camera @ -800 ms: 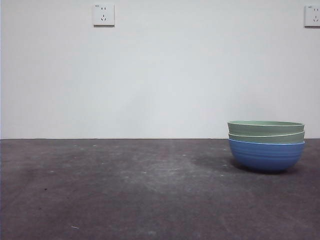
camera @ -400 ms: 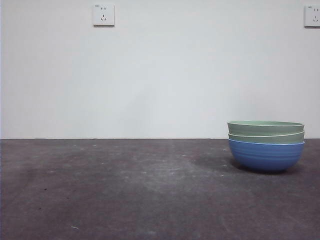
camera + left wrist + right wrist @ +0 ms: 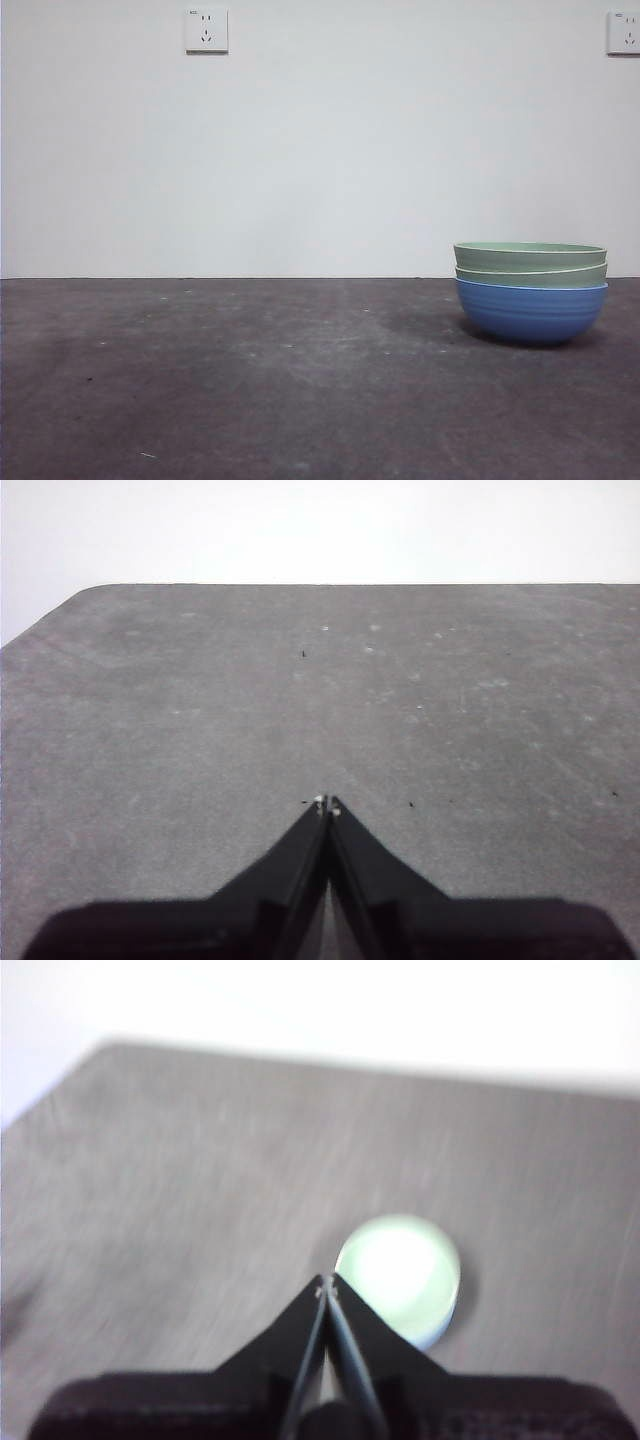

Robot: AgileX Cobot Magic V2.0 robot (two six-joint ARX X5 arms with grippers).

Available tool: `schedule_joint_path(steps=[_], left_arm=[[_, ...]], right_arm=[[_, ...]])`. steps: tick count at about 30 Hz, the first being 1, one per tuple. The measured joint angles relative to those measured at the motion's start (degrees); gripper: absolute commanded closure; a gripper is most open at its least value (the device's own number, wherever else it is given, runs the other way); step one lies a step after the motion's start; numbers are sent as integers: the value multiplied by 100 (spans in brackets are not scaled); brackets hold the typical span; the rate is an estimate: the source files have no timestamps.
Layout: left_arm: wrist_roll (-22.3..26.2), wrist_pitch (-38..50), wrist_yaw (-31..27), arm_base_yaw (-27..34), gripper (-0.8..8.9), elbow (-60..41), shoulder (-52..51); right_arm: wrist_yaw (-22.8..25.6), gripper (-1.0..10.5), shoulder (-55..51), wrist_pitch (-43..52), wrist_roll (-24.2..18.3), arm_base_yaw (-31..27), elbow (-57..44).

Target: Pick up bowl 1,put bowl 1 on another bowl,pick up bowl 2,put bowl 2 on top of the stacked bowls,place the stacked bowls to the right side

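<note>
The stacked bowls stand on the right of the dark table in the front view: a blue ridged bowl (image 3: pixel 531 312) at the bottom, with a pale green bowl (image 3: pixel 531 275) nested in it and a second pale green bowl (image 3: pixel 530 255) on top. In the blurred right wrist view the stack (image 3: pixel 400 1275) shows from above, just beyond my right gripper (image 3: pixel 326 1284), which is shut and holds nothing. My left gripper (image 3: pixel 326 804) is shut and empty above bare table, with no bowl in its view. Neither arm shows in the front view.
A dark grey tabletop (image 3: pixel 250 380) runs to a white wall with two power sockets (image 3: pixel 206 29) (image 3: pixel 624 31). The table's rounded far corner (image 3: pixel 80 595) appears in the left wrist view.
The bowls stay where they were. No arm shows in any front frame.
</note>
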Motion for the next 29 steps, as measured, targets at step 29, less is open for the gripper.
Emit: schedule_joint_path(steps=[29], left_arm=[[0,0,0,0,817,0,0]], right_arm=[[66,942,-4424,6008,22,-337,-8712]])
